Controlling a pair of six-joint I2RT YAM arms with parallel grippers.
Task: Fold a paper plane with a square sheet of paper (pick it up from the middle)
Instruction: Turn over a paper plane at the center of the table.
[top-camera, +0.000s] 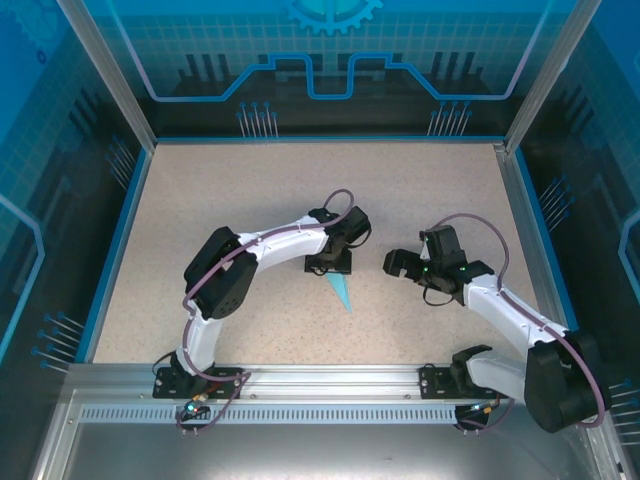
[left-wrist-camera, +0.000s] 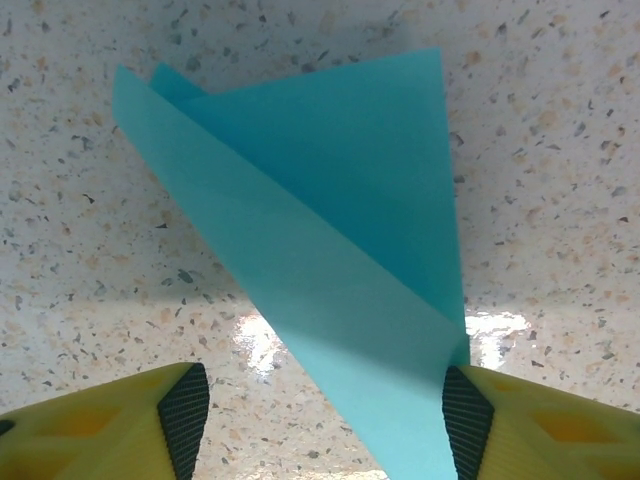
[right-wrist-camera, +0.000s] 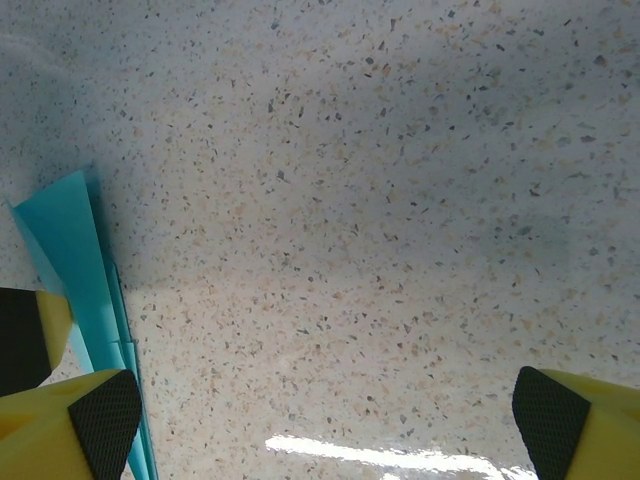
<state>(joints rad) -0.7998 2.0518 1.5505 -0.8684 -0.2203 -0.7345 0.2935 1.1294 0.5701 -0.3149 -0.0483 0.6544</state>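
Observation:
The light blue paper (top-camera: 342, 292) lies flat on the speckled table, folded into a narrow pointed dart with a long diagonal crease (left-wrist-camera: 330, 230). My left gripper (top-camera: 330, 265) hangs right over its wide end and stands open (left-wrist-camera: 325, 410). The paper runs between the two pads, and its edge reaches the right pad (left-wrist-camera: 465, 415), while the left pad (left-wrist-camera: 185, 410) stands apart over bare table. My right gripper (top-camera: 400, 263) is open a little to the right of the paper, with only tabletop between its fingers (right-wrist-camera: 325, 420). The paper's edge (right-wrist-camera: 75, 250) shows beside its left finger (right-wrist-camera: 105, 420).
The table (top-camera: 220, 200) is ringed by a blue rim and glass walls with aluminium posts (top-camera: 540, 90). A metal rail (top-camera: 320, 380) with both arm bases runs along the near edge. A yellow finger of the left gripper (right-wrist-camera: 20, 335) shows in the right wrist view.

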